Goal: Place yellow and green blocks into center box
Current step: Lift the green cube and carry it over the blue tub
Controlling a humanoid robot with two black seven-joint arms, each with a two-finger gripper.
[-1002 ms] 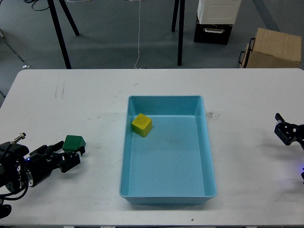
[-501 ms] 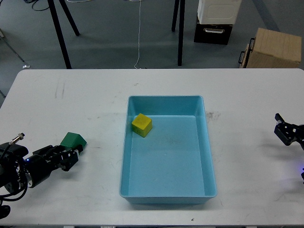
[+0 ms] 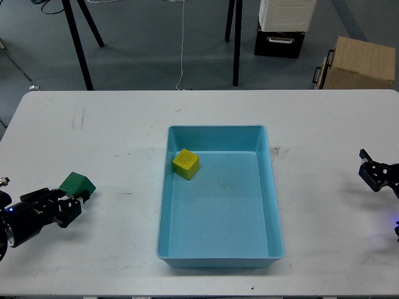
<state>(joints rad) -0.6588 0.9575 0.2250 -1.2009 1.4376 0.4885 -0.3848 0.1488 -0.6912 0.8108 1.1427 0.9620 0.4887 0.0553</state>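
Note:
The yellow block (image 3: pixel 186 164) lies inside the light blue center box (image 3: pixel 272 187), near its far left corner. The green block (image 3: pixel 77 183) is at the table's left, held at the tip of my left gripper (image 3: pixel 70 200), which looks shut on it just above the tabletop. My right gripper (image 3: pixel 370 168) is at the right edge of the table, open and empty, well away from the box.
The white table (image 3: pixel 112 131) carries only the box and the blocks. Beyond its far edge stand black stand legs (image 3: pixel 78 43), a dark crate (image 3: pixel 279 42) and a cardboard box (image 3: pixel 360 62) on the floor.
My left gripper has pulled back to the left, and the green block has moved left with it, away from the box. The right gripper and the yellow block have not moved.

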